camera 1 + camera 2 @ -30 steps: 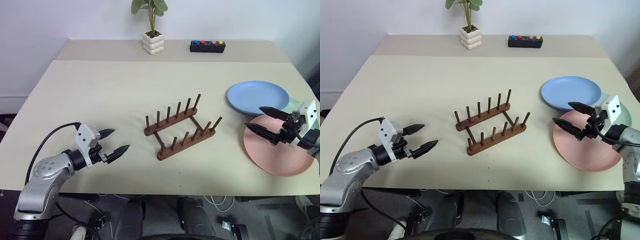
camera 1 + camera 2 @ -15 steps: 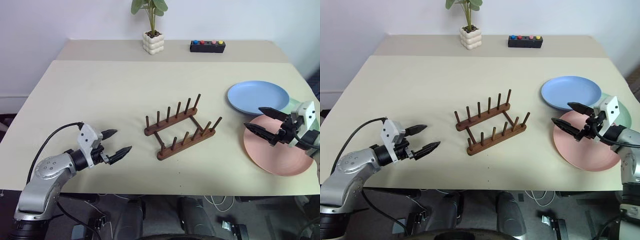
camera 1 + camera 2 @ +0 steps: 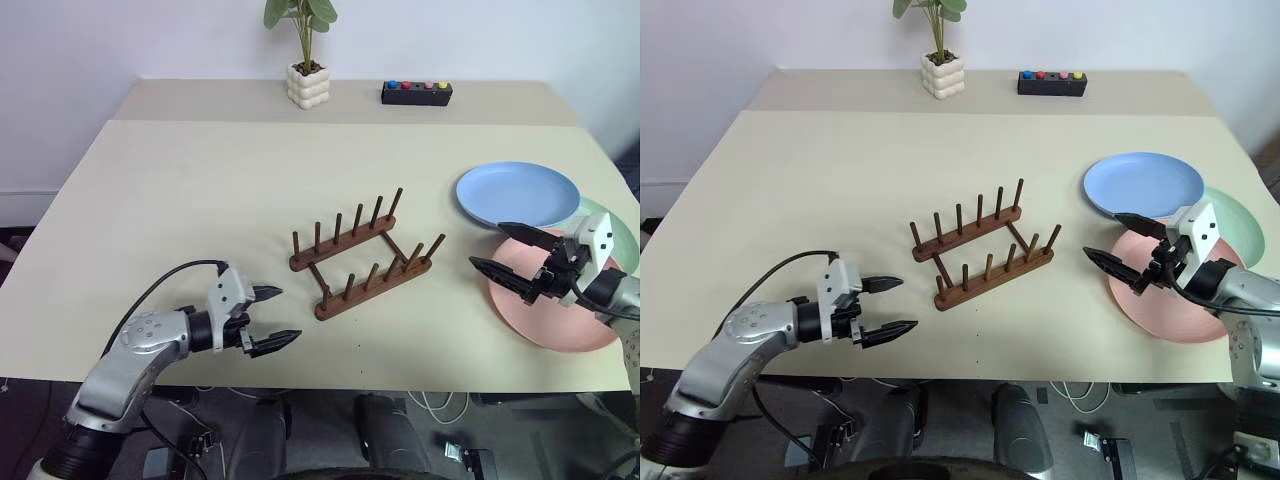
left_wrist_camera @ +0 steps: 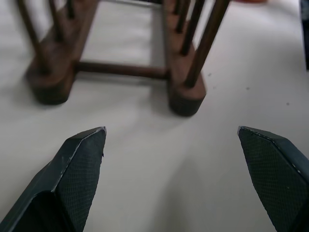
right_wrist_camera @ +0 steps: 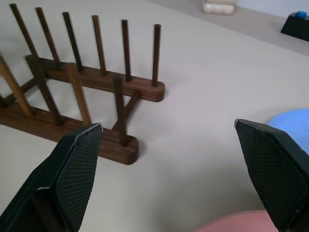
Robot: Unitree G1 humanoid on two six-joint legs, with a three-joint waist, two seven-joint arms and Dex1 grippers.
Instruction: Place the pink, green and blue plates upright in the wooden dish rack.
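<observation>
On the beige table (image 3: 200,180), the empty rack (image 3: 365,257) sits between two spread-fingered grippers, left (image 3: 277,318) and right (image 3: 508,251), holding nothing.

Empty wooden rack (image 3: 364,262) mid-table; pink (image 3: 560,310), green (image 3: 615,218), blue plates (image 3: 518,194) flat, overlapping.

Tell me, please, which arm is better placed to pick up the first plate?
The right. Its open gripper hovers at the pink plate, with the blue plate just behind. The left gripper, also open, is on the other side of the wooden dish rack, far from any plate.
</observation>
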